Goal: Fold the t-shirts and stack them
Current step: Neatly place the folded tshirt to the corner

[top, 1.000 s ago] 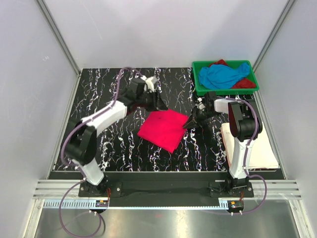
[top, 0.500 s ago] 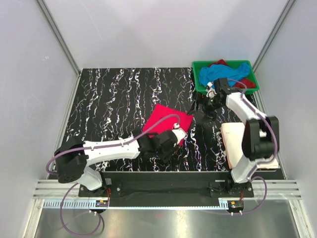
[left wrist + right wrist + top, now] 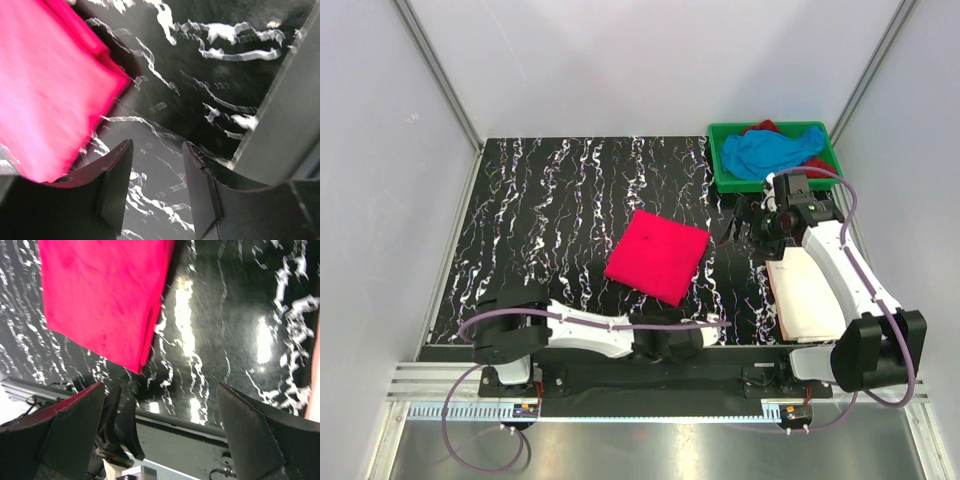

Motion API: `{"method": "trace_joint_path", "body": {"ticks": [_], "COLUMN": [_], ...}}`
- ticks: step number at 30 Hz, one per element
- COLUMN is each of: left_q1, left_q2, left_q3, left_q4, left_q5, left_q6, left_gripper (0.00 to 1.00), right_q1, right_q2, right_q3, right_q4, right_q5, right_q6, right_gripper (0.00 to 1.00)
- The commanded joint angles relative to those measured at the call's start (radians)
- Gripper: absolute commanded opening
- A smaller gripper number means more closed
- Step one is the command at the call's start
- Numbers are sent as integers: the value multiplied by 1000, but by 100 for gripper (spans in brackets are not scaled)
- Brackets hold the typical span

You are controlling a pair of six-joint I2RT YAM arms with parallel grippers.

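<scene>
A hot pink t-shirt [image 3: 658, 257] lies folded flat as a square in the middle of the black marbled table; it also shows in the left wrist view [image 3: 45, 95] and the right wrist view [image 3: 102, 295]. My left gripper [image 3: 698, 336] [image 3: 157, 150] hangs low at the table's near edge, just past the shirt's near corner, open and empty. Right of the shirt, my right gripper [image 3: 748, 228] [image 3: 159, 390] stands wide open, holding nothing. A sky blue t-shirt [image 3: 770, 150] and a dark red one [image 3: 815, 167] sit crumpled in the green tray. A folded white t-shirt [image 3: 815, 292] lies at the right edge.
The green tray [image 3: 775, 184] stands at the far right corner. My left arm stretches along the near edge of the table. My right arm reaches over the white shirt. Metal frame posts rise at the back corners.
The right gripper has let go of the pink shirt's right corner, opened wide and drawn back to the right. The left arm swung from the shirt's far side to the near edge.
</scene>
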Motion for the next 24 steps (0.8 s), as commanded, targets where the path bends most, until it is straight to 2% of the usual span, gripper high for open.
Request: {"method": "trace_joint_path", "body": {"ticks": [1, 6, 13, 15, 20, 24], "left_q1": [-10, -10, -4, 12, 69, 97], "left_q2": [63, 138, 241, 270, 285, 295], "left_q3": [1, 19, 48, 65, 87, 104], "left_q4": [135, 216, 221, 213, 186, 161], "left_q5": [-113, -104, -99, -101, -73, -44], "left_q6": [85, 167, 184, 188, 185, 214], "left_gripper": [50, 46, 36, 30, 23, 6], "right_q1": [-4, -4, -4, -4, -4, -4], "right_q2": [-78, -144, -181, -185, -205, -211], "right_q3": [-32, -81, -90, -99, -118, -128], "right_q4": [-33, -40, -48, -50, -48, -40], "right_q5": [49, 47, 44, 40, 24, 1], "right_q6": [16, 21, 6, 7, 22, 33], "right_gripper": [100, 100, 100, 100, 100, 100]}}
